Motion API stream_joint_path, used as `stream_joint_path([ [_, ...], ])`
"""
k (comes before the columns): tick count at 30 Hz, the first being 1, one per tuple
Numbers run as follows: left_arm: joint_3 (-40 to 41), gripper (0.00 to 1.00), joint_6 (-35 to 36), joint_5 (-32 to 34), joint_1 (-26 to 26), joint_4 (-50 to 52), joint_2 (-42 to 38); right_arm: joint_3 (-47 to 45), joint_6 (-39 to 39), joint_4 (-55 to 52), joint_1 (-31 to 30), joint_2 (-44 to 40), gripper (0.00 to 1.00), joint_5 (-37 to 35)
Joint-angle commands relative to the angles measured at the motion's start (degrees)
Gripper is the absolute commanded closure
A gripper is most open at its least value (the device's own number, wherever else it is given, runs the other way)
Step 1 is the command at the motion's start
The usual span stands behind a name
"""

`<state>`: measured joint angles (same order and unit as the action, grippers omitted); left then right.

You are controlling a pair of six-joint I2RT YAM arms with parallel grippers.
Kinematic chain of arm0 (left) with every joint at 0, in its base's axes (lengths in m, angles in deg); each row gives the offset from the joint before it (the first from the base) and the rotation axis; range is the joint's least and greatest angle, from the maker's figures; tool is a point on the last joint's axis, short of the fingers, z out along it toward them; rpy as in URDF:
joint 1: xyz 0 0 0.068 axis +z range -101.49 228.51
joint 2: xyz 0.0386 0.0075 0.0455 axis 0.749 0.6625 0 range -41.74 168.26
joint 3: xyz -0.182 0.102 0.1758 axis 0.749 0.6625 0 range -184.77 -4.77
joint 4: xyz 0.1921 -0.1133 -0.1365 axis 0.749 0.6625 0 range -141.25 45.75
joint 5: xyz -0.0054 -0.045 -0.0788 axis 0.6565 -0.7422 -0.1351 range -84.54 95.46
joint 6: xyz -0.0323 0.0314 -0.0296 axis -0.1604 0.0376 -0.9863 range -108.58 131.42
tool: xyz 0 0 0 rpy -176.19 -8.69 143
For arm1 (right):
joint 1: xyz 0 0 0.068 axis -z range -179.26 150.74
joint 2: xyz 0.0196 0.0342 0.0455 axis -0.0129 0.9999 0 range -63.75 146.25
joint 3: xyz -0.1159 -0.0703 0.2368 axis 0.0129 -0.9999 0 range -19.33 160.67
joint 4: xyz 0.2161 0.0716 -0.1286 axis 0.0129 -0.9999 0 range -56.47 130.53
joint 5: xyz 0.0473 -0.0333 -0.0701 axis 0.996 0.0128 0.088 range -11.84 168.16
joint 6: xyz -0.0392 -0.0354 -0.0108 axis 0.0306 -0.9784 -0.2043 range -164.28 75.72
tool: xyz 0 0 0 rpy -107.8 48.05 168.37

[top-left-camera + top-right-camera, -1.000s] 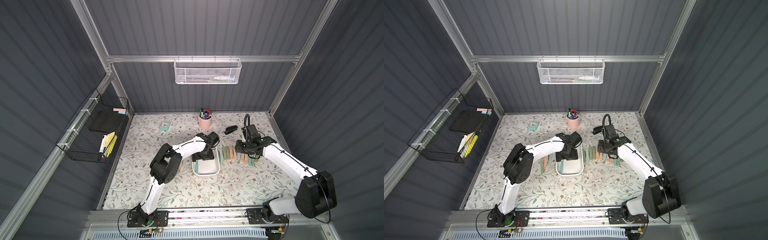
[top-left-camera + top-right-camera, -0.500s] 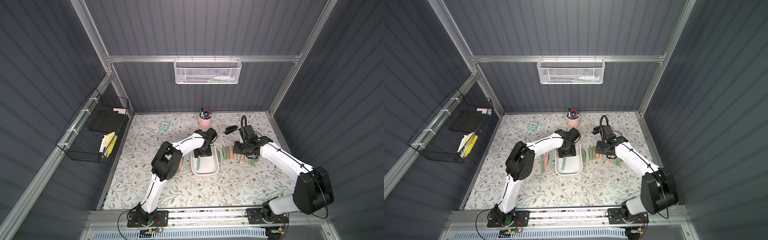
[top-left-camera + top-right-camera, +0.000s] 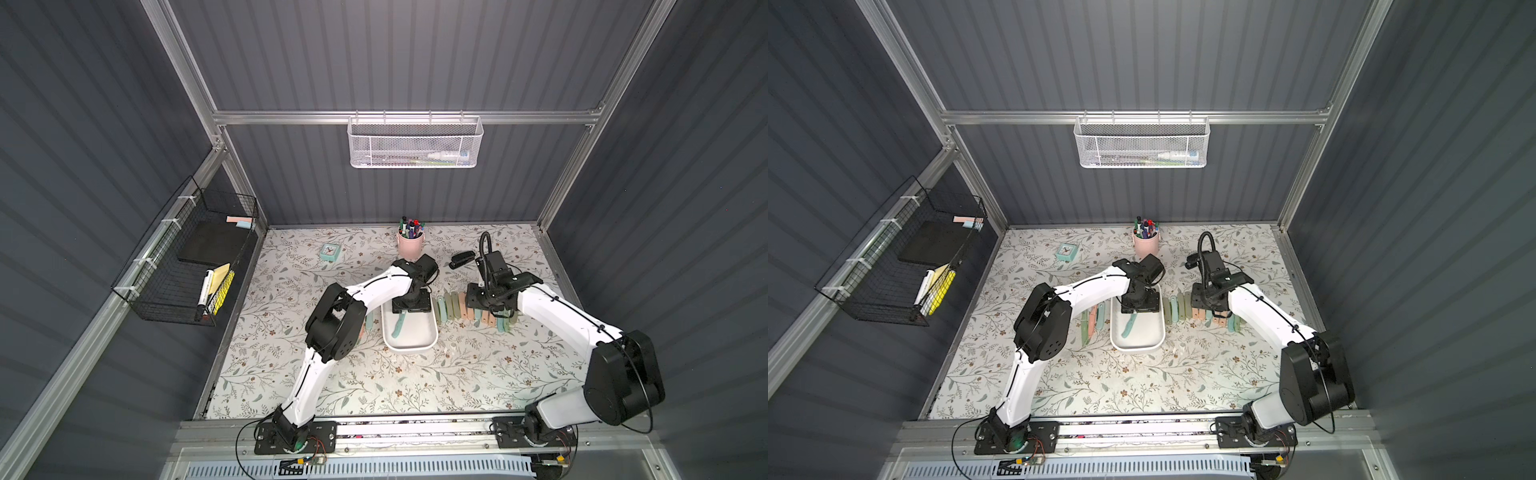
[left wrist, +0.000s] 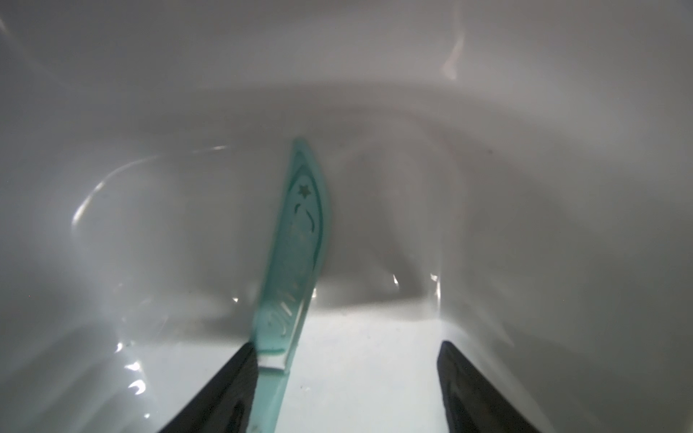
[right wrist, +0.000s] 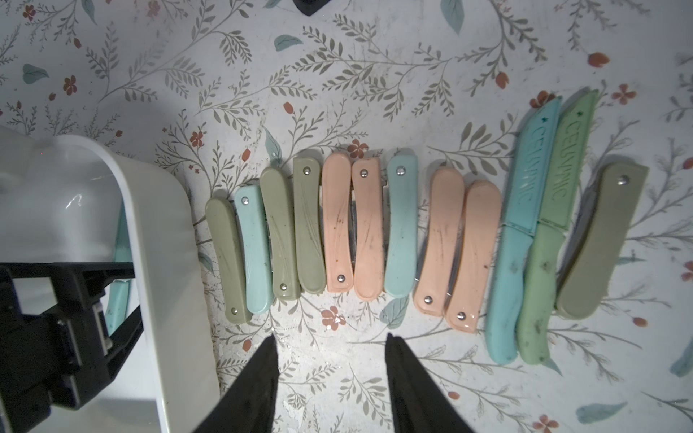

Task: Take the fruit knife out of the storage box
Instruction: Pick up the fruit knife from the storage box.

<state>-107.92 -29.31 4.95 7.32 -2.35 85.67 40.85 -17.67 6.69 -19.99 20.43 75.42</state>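
- While the left gripper (image 4: pixel 345 348) sits low inside the storage box (image 3: pixel 419 334), its jaws stand wide apart and clamp nothing. One finger (image 4: pixel 225 382) touches the teal fruit knife (image 4: pixel 296 240).
- Fruit knife: flat on the box floor, lengthwise, slightly askew.
- Handling (judgement): thin, stiff, light plastic. It is likely slick on the glossy floor and may skate if nudged. Best hold is across the handle, with the jaws centred over it first.
- Views: the left wrist view shows the finger contact and the star mark. In both top views the gripper covers that, and only the knife's free end shows.
- Right of the box: a row of knives (image 5: pixel 367 232) lies on the bench (image 3: pixel 415 382), just beside the box wall. Only the right wrist view shows it whole.
- Right gripper (image 5: pixel 330 337): hangs above that row, jaws apart, empty.
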Motion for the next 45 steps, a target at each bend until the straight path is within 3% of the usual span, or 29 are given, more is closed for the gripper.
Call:
stream_joint_path([
  [1, -1.77, 0.21, 4.93, -3.15, -0.20, 0.59, -0.84, 0.73, 0.71, -0.09, -0.43, 0.51, 0.50, 0.15],
  [15, -2.13, 0.15, 14.58, -1.64, 0.27, 3.72, -2.66, 0.50, 1.01, -0.16, -1.06, 0.69, 0.49, -0.03],
  [27, -6.04, 0.39, 22.76, -0.67, 3.05, 7.66, 2.32, 0.55, 1.08, -0.41, -1.24, 0.75, 0.49, -0.24],
  [39, -7.16, 0.42, 25.55, 2.10, 3.05, 7.83, 5.64, 0.97, 0.99, -0.61, -1.59, 1.63, 0.49, 0.02],
  [45, -5.59, 0.53, 24.02, 1.74, 2.78, 6.61, 6.17, 1.05, 0.79, -0.40, -1.59, 1.94, 0.46, 0.43],
])
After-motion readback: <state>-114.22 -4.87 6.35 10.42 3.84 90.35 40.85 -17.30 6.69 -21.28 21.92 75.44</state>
